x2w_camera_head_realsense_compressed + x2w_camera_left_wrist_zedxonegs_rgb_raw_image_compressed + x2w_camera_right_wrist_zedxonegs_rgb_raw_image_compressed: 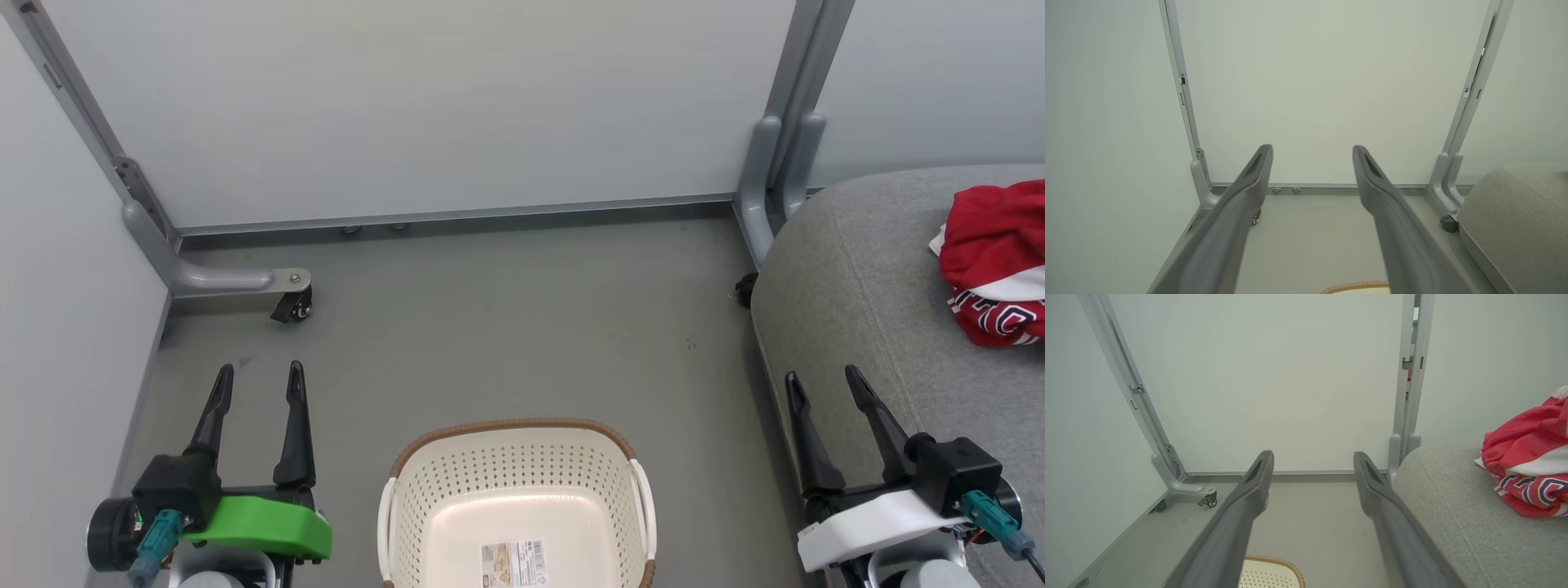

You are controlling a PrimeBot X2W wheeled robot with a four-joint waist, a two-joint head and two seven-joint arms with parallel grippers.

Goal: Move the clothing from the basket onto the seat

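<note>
Crumpled red fabric clothing with white trim [992,261] lies on big grey woven seat [849,278], far right. Cream perforated plastic basket [514,465] near centre. Left gripper [260,370] and right gripper [820,375] released, fingers spread, grasping nothing.

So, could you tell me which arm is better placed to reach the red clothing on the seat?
Likely right: the right gripper hangs open at the seat edge, near the clothing; the left gripper sits beyond the basket.

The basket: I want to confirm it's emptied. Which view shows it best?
Head view: the basket shows its bare base and paper label from above. The left wrist view catches a sliver of rim; the right wrist view, a perforated corner.
</note>
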